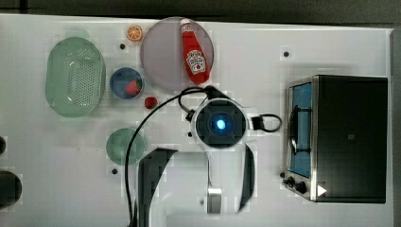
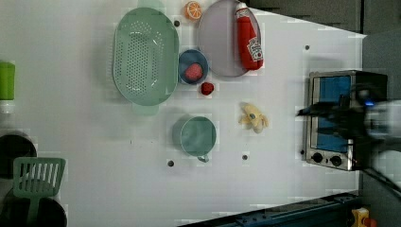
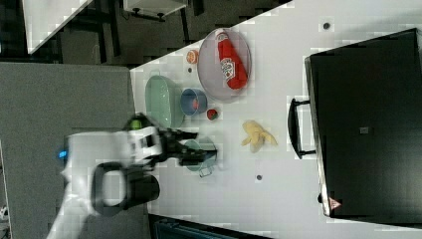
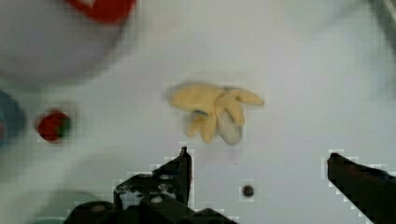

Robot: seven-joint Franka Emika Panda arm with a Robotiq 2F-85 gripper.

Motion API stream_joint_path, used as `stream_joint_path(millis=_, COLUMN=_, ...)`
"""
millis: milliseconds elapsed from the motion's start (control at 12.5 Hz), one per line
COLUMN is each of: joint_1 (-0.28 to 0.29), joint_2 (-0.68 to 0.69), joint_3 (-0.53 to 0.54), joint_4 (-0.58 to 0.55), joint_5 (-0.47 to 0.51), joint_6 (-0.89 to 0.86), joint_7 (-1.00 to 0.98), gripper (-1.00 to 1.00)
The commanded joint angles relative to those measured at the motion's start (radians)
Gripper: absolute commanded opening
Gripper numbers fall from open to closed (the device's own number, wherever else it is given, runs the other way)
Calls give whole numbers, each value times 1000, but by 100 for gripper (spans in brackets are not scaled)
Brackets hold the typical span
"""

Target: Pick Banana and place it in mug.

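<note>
While the gripper hangs above the white table with its two dark fingers spread wide and nothing between them, the banana lies on the bare surface just beyond the fingertips in the wrist view, a pale yellow peeled piece with its skin flaps splayed out. In the left view the banana sits apart from the mug, to the left view's right of it, between the mug and the toaster oven. The mug stands upright, a pale green circle with its small handle toward the left view's bottom. A small red fruit rests near the blue bowl, which holds another red piece. Beside the bowl lies the large green strainer, and a ketchup bottle lies on the grey plate, with an orange slice close by. In the top view the arm's wrist covers the banana.
</note>
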Motion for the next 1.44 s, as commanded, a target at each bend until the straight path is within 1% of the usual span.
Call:
stream_joint_path(millis=80, joint_1=-15, joint_2=40, joint_3=-12, joint_4=-49, joint_5=14, joint_6=117, joint_7=-324, gripper=100)
stream_joint_path(millis=240, joint_1=-16, joint_2=118, joint_3=-19, joint_4=-60, joint_5=14, joint_6=193, joint_7=-434, gripper=100)
stream_joint_path(millis=400, joint_1=-16, joint_2=199, joint_3=-25, joint_4=-64, joint_5=14, joint_6=242, joint_7=-492, gripper=100)
stream_joint_path(millis=560, joint_1=-16, joint_2=276, joint_3=-26, joint_4=-66, joint_5=14, joint_6=296, joint_7=-509, gripper=100)
stream_joint_path(millis=800, joint_1=-16, joint_2=377, joint_3=-27, joint_4=-74, joint_5=14, joint_6=426, joint_7=-509, gripper=100)
stream_joint_path(millis=960, joint_1=-15, joint_2=425, joint_3=-26, joint_4=-75, joint_5=14, joint_6=513, joint_7=-508, gripper=100)
stream_joint_path(millis=1120, joint_1=-14, joint_2=456, joint_3=-20, joint_4=-79, joint_5=14, joint_6=533, joint_7=-508, gripper=100)
stream_joint_path(millis=1360, joint_1=-13, joint_2=477, joint_3=-21, joint_4=-87, joint_5=14, joint_6=607, joint_7=-508, gripper=100)
stream_joint_path(millis=1440, joint_1=-14, joint_2=479, joint_3=-21, joint_4=-96, joint_5=14, joint_6=610, joint_7=-508, gripper=69)
